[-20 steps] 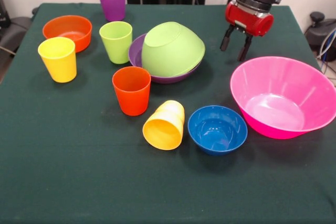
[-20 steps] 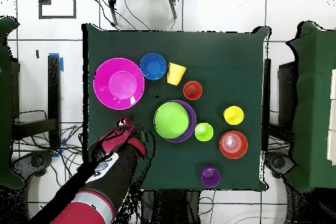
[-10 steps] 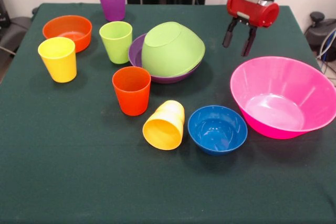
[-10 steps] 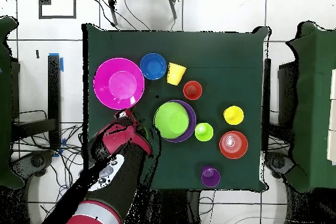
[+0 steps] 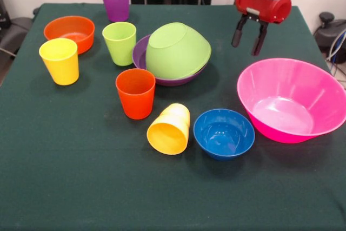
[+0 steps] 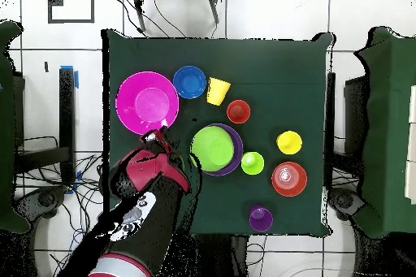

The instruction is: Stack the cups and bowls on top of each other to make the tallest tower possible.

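The pincer [image 5: 249, 38] hangs at the upper right of the front view, above the far rim of the pink bowl [image 5: 292, 100], its two dark fingers [image 5: 237, 32] apart and holding nothing. The arm above it is cut off by the top edge. In the overhead view the pincer [image 6: 157, 136] sits just below the pink bowl [image 6: 147, 102], and its tips are hard to make out there.

On the green table [image 5: 75, 187], the lime green bowl [image 5: 177, 50] lies tilted, mouth down, inside the purple bowl [image 5: 141, 53], hiding most of it; only a crescent of purple rim shows. The blue bowl [image 5: 224, 133] stands at lower centre, just left of the pink one. The yellow-orange cup [image 5: 170, 129] lies on its side beside the blue bowl, its mouth facing the lower edge of the frame. The orange-red cup [image 5: 135, 93] stands upright above it. At the left stand the yellow cup [image 5: 59, 60] and the lime green cup [image 5: 119, 43], with the orange bowl [image 5: 70, 32] between and behind them. The purple cup [image 5: 115, 1] stands at the upper left, near the table's far edge.
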Controlling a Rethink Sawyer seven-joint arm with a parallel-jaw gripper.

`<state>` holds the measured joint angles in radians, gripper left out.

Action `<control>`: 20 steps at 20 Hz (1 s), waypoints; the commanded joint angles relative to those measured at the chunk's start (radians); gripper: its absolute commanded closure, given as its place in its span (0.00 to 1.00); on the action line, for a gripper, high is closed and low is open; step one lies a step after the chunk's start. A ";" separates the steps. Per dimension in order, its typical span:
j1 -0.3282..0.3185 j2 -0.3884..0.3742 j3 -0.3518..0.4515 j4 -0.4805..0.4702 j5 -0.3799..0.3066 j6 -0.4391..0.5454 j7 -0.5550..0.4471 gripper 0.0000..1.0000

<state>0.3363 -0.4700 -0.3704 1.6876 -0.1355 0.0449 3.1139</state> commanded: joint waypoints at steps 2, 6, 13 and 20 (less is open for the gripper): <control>0.014 0.120 0.074 -0.098 0.029 0.007 0.011 0.00; 0.031 0.145 0.058 -0.129 0.052 0.010 0.028 0.00; 0.044 0.188 0.038 -0.165 0.084 -0.005 0.040 0.00; 0.045 0.162 0.048 -0.158 0.094 0.022 0.031 0.00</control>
<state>0.3771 -0.3354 -0.3826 1.5870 -0.0786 0.0449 3.1139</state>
